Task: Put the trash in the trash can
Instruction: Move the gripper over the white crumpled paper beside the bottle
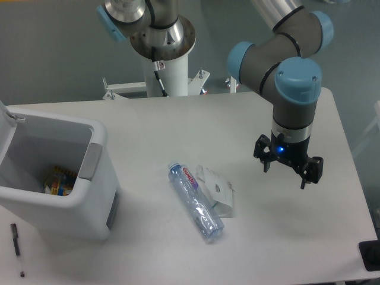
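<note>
Table [148,119]: lying flat, white and matte — carrying everything.
Bin [98,178]: sitting at 9 o'clock, lid standing open, smooth white plastic with rounded corners, some litter showing inside.
Gripper [288,171]: hovering at 3 o'clock, jaws spread wide, holding nothing.
Bottle [196,202]: lying near centre — clear, crushed, likely light and slippery; gripping across its creased middle looks best.
Wrapper [218,189]: resting against the bottle's 2 o'clock side; crumpled, soft paper.

A thin black pen [17,250] lies on the white table [285,237], near its left front edge.
</note>
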You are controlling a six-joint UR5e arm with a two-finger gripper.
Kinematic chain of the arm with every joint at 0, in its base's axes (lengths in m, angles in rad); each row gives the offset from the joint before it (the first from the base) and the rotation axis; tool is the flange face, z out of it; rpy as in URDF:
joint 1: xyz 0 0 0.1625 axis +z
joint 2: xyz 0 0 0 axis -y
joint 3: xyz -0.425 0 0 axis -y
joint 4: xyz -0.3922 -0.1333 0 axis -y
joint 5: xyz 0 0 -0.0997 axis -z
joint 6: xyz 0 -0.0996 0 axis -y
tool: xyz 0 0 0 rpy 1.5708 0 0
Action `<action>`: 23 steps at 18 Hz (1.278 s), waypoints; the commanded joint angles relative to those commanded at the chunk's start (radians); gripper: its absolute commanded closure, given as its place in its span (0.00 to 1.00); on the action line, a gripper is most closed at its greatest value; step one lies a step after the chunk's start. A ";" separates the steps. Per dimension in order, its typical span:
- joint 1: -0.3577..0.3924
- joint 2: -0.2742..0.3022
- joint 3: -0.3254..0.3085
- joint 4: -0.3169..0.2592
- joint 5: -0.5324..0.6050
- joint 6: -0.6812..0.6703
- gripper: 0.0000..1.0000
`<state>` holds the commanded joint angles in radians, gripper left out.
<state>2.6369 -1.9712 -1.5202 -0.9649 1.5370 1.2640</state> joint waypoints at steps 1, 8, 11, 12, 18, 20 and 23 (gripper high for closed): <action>0.000 0.000 0.000 -0.002 0.000 0.000 0.00; -0.014 0.005 -0.009 -0.003 -0.012 -0.014 0.00; -0.020 0.009 -0.043 0.032 -0.031 -0.070 0.00; -0.020 0.012 -0.060 0.055 -0.034 -0.090 0.00; -0.043 0.015 -0.126 0.115 -0.034 -0.104 0.00; -0.067 0.002 -0.135 0.115 -0.028 -0.107 0.00; -0.093 -0.002 -0.150 0.115 -0.029 -0.173 0.00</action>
<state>2.5435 -1.9727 -1.6704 -0.8498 1.5079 1.0910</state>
